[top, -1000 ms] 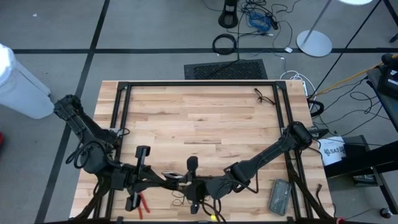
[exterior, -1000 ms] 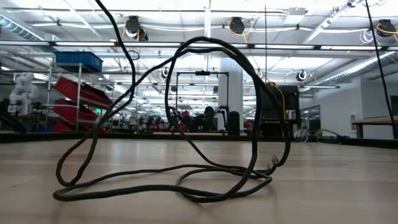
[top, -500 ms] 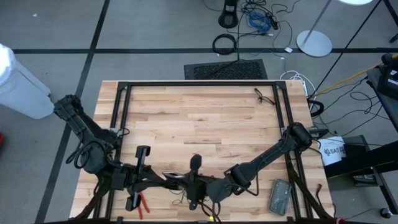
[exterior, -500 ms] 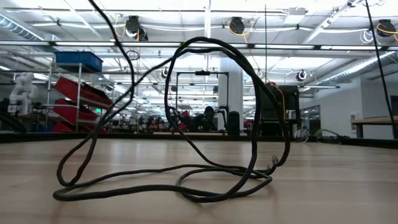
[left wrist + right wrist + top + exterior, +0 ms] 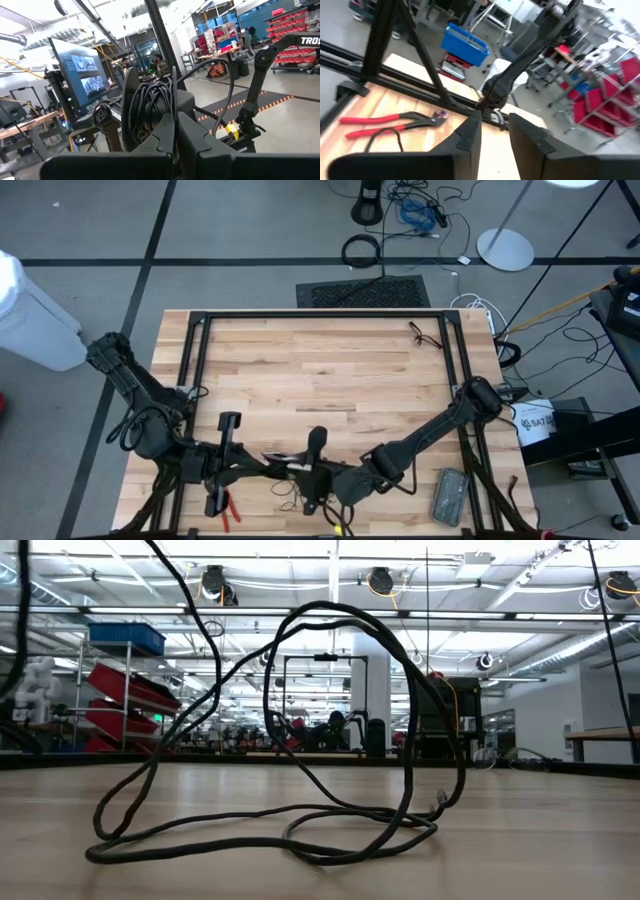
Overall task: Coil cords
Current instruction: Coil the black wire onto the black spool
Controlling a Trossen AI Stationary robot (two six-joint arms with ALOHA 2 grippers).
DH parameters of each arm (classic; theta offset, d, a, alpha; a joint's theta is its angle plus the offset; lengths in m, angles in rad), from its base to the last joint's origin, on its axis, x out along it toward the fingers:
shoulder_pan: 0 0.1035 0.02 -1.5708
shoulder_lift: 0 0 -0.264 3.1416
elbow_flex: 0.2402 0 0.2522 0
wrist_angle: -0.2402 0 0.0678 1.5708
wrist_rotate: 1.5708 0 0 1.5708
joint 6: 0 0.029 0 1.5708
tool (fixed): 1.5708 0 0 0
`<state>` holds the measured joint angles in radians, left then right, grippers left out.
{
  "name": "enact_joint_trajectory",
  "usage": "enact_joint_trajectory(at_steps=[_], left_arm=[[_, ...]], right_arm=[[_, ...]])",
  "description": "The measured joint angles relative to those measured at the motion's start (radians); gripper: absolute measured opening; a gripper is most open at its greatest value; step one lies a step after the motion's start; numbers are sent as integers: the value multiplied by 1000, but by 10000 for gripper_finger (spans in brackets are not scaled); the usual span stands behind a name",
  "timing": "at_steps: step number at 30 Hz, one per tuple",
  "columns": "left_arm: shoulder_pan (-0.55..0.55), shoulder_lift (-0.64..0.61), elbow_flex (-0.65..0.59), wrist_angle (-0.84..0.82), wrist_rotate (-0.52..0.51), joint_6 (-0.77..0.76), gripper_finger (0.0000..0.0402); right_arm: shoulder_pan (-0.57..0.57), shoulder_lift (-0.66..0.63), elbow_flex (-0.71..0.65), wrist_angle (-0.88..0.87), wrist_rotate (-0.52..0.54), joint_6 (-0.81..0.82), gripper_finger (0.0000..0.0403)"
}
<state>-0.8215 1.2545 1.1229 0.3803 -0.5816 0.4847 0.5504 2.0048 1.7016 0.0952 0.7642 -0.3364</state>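
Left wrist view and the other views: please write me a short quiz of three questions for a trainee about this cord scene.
1. True or false: the red pliers lie on the wooden table.
2. What does the left gripper hold? A) a bundle of black cord; B) a blue bin; C) nothing.
3. Fill in: the fingers of the right gripper stand ____.
Key: 1 true; 2 A; 3 open, with nothing between them.

White letters "TROS" on a dark robot arm [image 5: 280, 42], cut off
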Motion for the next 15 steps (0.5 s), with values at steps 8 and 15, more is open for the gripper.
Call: enact_joint_trajectory(at_steps=[8,15], left_arm=[[0,0,0,0,-1,0,8],[0,0,0,0,-2,0,8]], right_arm=[[-27,-1,0,-37,-92,71,124],[-27,-1,0,-39,-83,66,96]])
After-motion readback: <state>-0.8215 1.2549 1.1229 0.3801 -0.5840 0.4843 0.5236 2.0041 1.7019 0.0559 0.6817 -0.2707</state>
